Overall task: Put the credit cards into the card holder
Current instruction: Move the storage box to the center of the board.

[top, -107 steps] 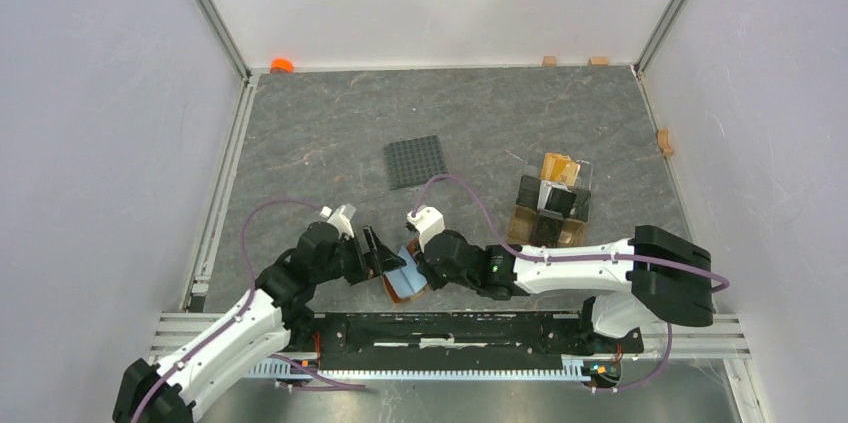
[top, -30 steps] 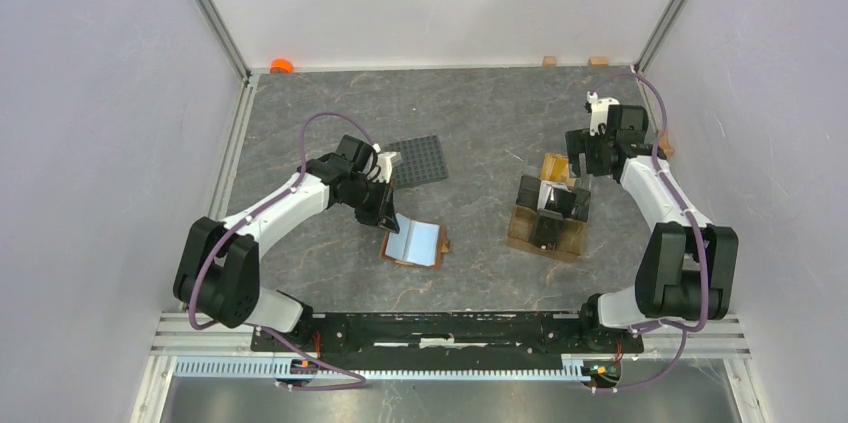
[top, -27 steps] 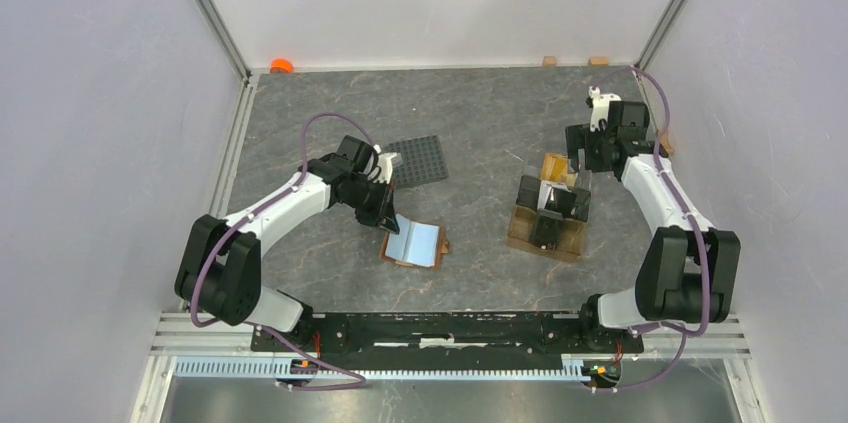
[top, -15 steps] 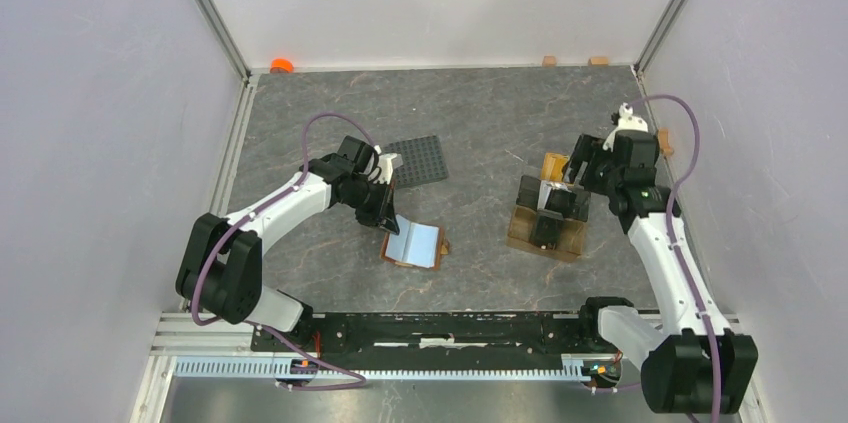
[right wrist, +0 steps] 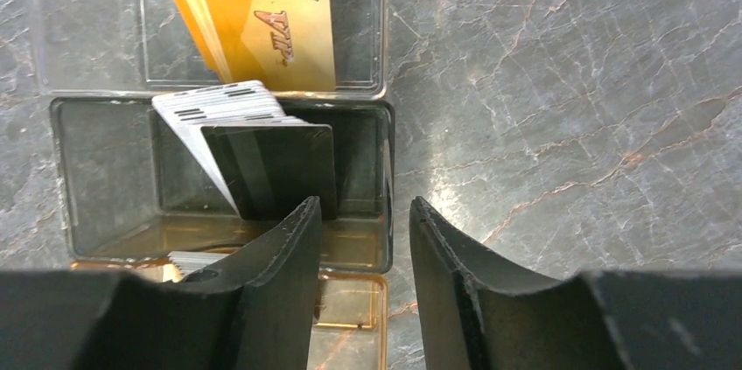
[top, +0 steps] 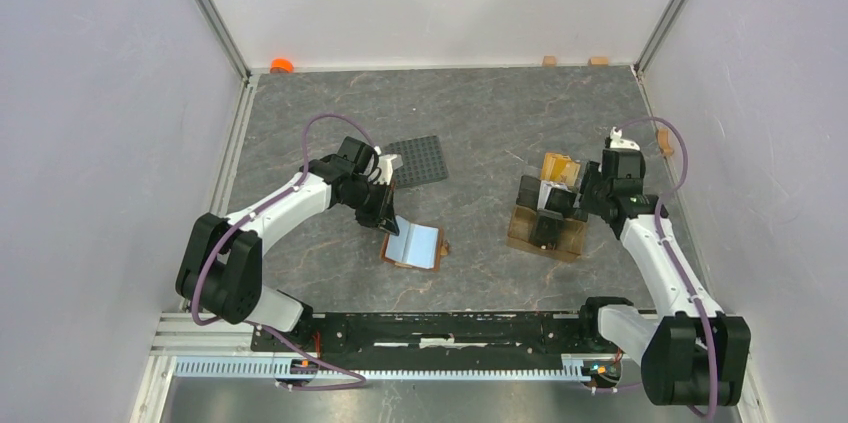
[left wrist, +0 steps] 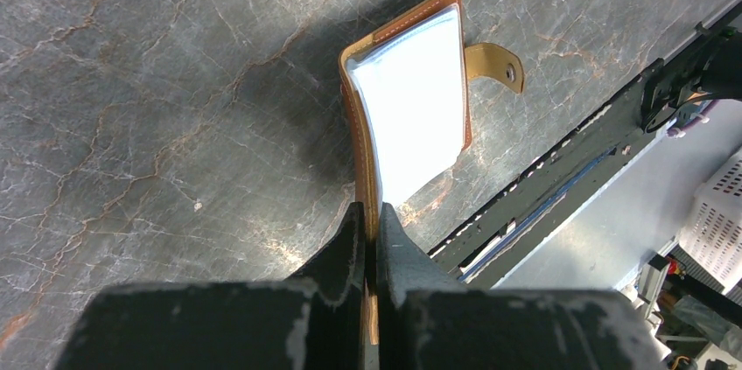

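Note:
The card holder [top: 415,243] lies open on the table, a brown leather wallet with a snap tab [left wrist: 499,66]. Light blue plastic sleeves cover its inner face. My left gripper [left wrist: 372,212] is shut on the holder's near leather edge and sits at its upper left [top: 385,215] in the top view. More credit cards stand in a clear amber stand [top: 548,211]: yellow ones [right wrist: 280,29] at the back, grey and black ones [right wrist: 271,169] in the middle compartment. My right gripper [right wrist: 363,208] hovers over the stand's right wall [right wrist: 386,178], open, with nothing between its fingers.
A dark grey studded plate [top: 415,158] lies behind the left gripper. An orange object [top: 282,65] sits at the back left corner. Small wooden blocks [top: 549,60] rest along the back wall and one [top: 664,141] by the right wall. White walls enclose the table.
The right arm has swung from behind the stand to its right side, its jaws narrowing. The left gripper has turned and shut on the card holder.

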### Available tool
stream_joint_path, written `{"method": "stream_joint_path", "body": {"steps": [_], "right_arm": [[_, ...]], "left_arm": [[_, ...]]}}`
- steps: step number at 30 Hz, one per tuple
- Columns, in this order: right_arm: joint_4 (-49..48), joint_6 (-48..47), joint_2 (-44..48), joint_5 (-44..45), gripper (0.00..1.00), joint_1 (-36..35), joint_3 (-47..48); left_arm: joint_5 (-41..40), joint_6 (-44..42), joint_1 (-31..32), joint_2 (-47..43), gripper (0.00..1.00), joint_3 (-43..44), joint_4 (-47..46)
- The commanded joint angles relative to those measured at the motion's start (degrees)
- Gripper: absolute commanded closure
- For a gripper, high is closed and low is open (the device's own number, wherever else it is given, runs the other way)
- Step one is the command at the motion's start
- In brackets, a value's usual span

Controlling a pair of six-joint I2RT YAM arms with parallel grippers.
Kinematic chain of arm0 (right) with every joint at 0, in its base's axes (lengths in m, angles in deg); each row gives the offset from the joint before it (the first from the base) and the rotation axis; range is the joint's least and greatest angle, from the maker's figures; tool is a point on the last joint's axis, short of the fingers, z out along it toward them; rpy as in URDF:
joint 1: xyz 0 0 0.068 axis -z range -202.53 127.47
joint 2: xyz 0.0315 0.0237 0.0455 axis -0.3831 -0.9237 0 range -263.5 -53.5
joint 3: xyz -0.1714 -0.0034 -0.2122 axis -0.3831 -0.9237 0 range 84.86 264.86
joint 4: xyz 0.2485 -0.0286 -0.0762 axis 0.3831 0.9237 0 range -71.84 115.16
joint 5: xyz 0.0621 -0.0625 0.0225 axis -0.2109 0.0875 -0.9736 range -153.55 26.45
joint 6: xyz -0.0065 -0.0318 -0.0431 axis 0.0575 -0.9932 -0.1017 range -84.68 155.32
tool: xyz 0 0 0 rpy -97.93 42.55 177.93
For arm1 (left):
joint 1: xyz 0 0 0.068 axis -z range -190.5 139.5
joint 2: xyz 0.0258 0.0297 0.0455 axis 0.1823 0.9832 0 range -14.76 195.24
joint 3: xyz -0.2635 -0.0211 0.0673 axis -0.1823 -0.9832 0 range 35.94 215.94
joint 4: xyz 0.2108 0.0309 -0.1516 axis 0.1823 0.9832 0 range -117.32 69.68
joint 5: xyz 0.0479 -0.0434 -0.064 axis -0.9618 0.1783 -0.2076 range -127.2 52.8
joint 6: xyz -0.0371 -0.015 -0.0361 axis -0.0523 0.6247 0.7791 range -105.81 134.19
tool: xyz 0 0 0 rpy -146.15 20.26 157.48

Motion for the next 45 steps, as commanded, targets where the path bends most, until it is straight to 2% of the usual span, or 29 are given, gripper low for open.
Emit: {"method": "stream_joint_path", "body": {"steps": [1, 9, 15, 20, 22, 29, 33, 40, 45], "right_arm": [[-3.61, -3.24, -2.07, 3.51, 0.55, 0.11, -0.09], [-5.44, -6.72, -6.21, 4.07, 0.64, 0.15, -0.99], [-7.12, -10.2, -10.45, 3.9, 0.8, 0.13, -0.07], [-12.69, -15.47, -13.33, -0.16, 0.91, 0.16, 0.41], [-15.37, -19.14, -14.95, -1.39, 1.0, 0.14, 1.12], [-17.84, -28.27, -25.29, -6.95, 1.0, 0.13, 9.09], [-17.78, -35.09, -31.53, -15.13, 1.0, -0.06, 14.55], [-14.06, -47.66, -41.43, -15.81, 1.0, -2.91, 24.83], [-15.01, -57.51, -43.6, -15.97, 1.0, -5.78, 26.32]], "left_arm": [[1.39, -0.96, -0.22, -0.42, 0.98, -0.15, -0.98], [1.36, -1.05, -0.22, -0.31, 0.98, -0.24, -0.99], [1.39, -1.05, -0.19, 0.34, 0.98, -0.24, -0.98], [1.39, -1.05, -0.23, 0.94, 0.98, -0.09, -0.92], [1.55, -1.09, -0.22, 1.21, 0.98, -0.07, -0.97], [1.73, -1.09, -0.28, 2.04, 0.98, 0.02, -0.98], [1.75, -1.14, -0.26, 2.56, 0.98, 0.16, -0.96], [1.4, -1.31, -0.27, 3.3, 0.98, 0.11, -0.91], [1.13, -1.49, -0.31, 4.15, 0.98, 0.28, -0.78]]}}
